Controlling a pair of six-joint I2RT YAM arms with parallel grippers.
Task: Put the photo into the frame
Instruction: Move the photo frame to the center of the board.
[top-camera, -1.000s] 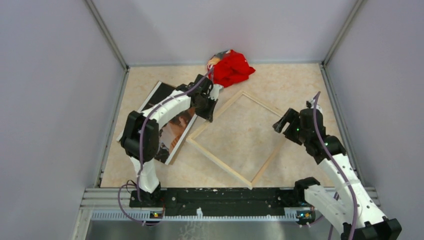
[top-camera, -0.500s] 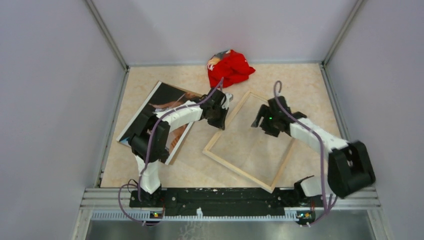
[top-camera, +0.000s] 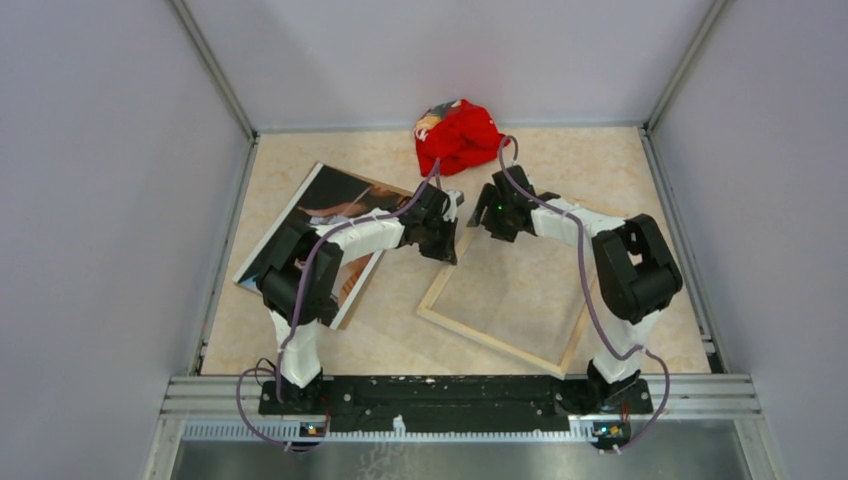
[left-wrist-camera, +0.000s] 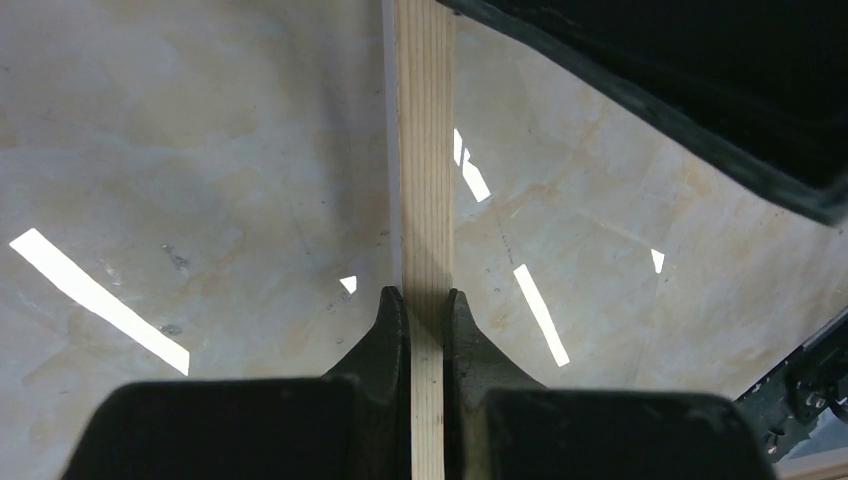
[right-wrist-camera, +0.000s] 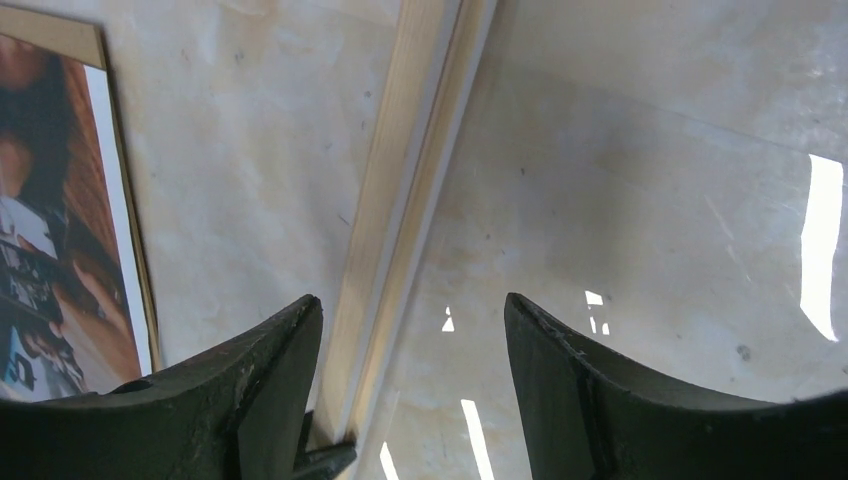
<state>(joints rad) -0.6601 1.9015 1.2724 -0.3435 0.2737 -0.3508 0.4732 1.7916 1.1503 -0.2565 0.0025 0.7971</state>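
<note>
Both left fingers (left-wrist-camera: 392, 335) pinch the frame (left-wrist-camera: 425, 150) by its pale wood rail; the right fingers (right-wrist-camera: 265, 380) spread open around a rail. To the frame's left, the photo (top-camera: 322, 195) lies flat on the tabletop (top-camera: 580, 160). Frame looks rigid, pane breakable: grip rails only.

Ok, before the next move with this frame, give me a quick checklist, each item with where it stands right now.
1. Left gripper shut on the frame: ok, both fingers pinch its pale wood rail.
2. Right gripper holding the frame: not ok, it is open, with its fingers astride the rail.
3. Photo clear of the frame: ok, tabletop shows between them in the right wrist view.
4. Photo inside the frame: not ok, it lies picture side up to the frame's left.
5. Red cloth clear of the frame's far corner: ok, the cloth lies beyond the frame in the top view.
</note>
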